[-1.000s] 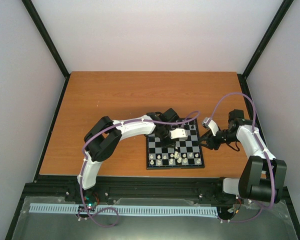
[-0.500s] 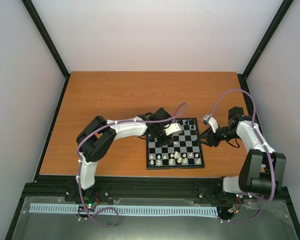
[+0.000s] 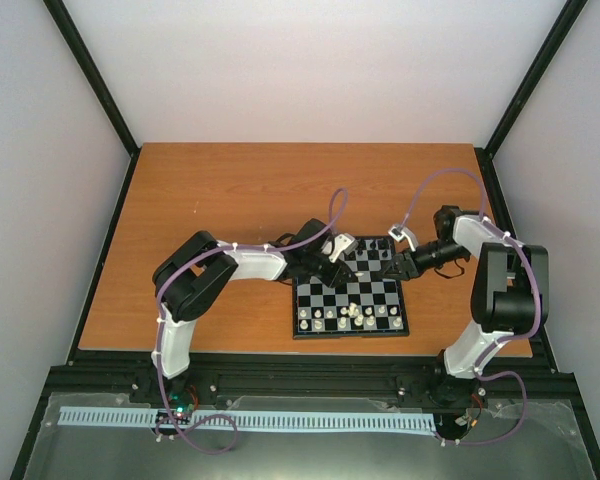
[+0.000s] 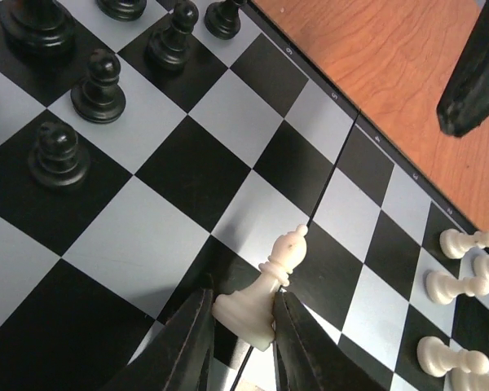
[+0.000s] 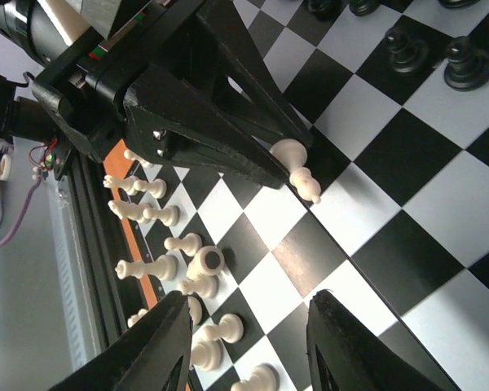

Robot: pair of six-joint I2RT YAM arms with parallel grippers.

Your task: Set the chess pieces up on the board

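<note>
While the left gripper (image 4: 241,308) clamps a cream-white bishop (image 4: 270,285) by its base, tilted low over the middle of the chessboard (image 3: 378,291), I take this for a handover step. It wants carrying to its square in the near white row (image 3: 348,320) and setting down upright. The right gripper (image 5: 246,303) hovers over the board's right side, jaws apart, holding nothing.
</note>
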